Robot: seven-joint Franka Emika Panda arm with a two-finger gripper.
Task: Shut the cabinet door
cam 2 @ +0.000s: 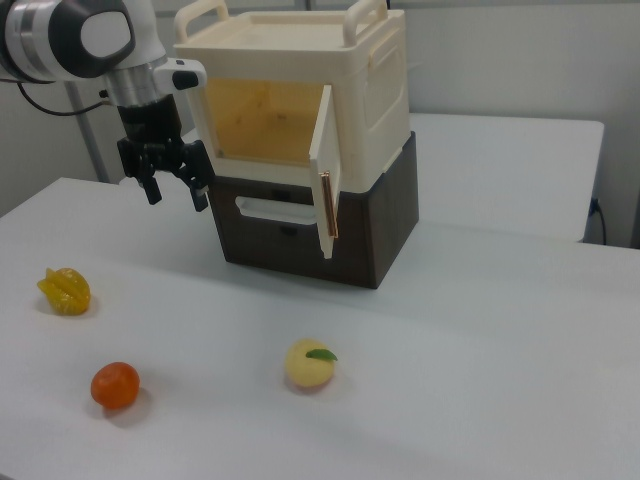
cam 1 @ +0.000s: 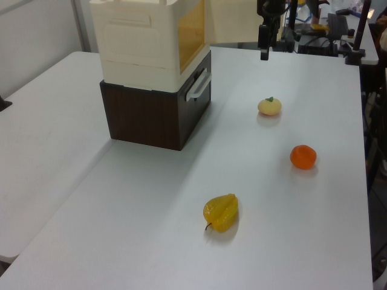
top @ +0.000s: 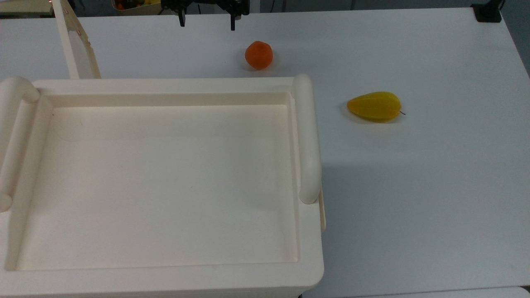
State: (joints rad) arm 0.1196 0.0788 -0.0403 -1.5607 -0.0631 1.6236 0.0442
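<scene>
The cream cabinet [cam 2: 300, 100] stands on a dark brown drawer box [cam 2: 385, 230], its front opening showing a yellowish inside. The cabinet door [cam 2: 325, 170] is swung outward, hinged at the right view's right side of the opening. In the top view the cabinet door [top: 76, 45] juts out past the cabinet's top-left corner. In the left view the cabinet door [cam 1: 233, 21] is a cream panel behind the cabinet. My gripper [cam 2: 174, 188] hangs open and holds nothing, at the right view's left of the opening and apart from the door. It is also seen as gripper [top: 207, 22] and gripper [cam 1: 264, 45].
On the white table [top: 434, 186] lie an orange fruit [cam 2: 115, 385], a yellow starfruit [cam 2: 65, 290] and a pale peach [cam 2: 310, 364], all in front of the cabinet. The cabinet top [top: 165, 182] has tubular side handles [top: 308, 136].
</scene>
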